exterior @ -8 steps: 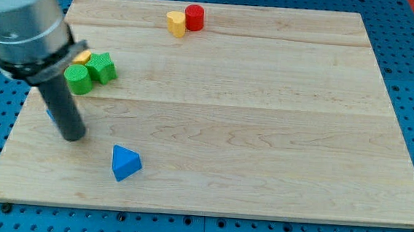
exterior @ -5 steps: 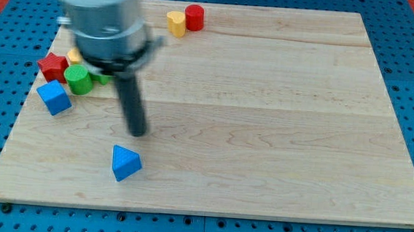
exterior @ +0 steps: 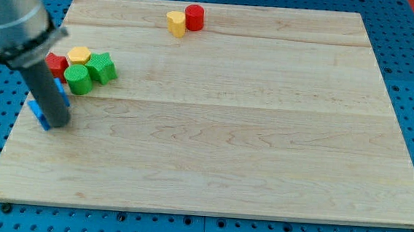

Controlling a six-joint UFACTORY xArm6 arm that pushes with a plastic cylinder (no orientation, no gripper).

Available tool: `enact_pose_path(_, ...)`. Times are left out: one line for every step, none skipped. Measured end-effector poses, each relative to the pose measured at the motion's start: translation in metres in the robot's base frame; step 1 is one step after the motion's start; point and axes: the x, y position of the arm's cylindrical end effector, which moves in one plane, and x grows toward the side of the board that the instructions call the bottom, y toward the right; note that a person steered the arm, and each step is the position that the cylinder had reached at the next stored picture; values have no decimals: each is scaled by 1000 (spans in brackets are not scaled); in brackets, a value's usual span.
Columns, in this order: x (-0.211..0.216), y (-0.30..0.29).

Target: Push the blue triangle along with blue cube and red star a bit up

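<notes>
Seven blocks counted on the wooden board (exterior: 264,135), possibly more hidden behind the arm.

Far edge: yellow heart (exterior: 175,23) touching red cylinder (exterior: 194,17). Not part of the job.

Left side, a tight cluster: red star (exterior: 55,63), yellow block (exterior: 79,54), green cylinder (exterior: 79,80), green star (exterior: 101,67). The rod cuts across the red star's left part.

Just nearer than that cluster, a blue block (exterior: 39,111) peeks out on the left of the rod; a blue sliver also shows on the rod's right. Cannot tell whether this is cube, triangle or both. No separate blue triangle is visible anywhere on open board.

No fingers on this arm to be spread or pinched, just a plain dark rod. Its tip (exterior: 57,124) is down at the blue block's near right corner, touching or nearly so.

Judgement: the gathering looks about finished, with the blue pieces close under the red star. Next move calls for a short push away toward the far side, from the near side of the blue. Risk: the green cylinder and yellow block get carried along.
</notes>
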Motion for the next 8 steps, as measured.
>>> enact_pose_path(16,4)
enact_pose_path(62,6)
enact_pose_path(56,-66)
enact_pose_path(24,-32)
enact_pose_path(-9,-2)
enact_pose_path(-30,-2)
enact_pose_path(-4,15)
enact_pose_path(12,48)
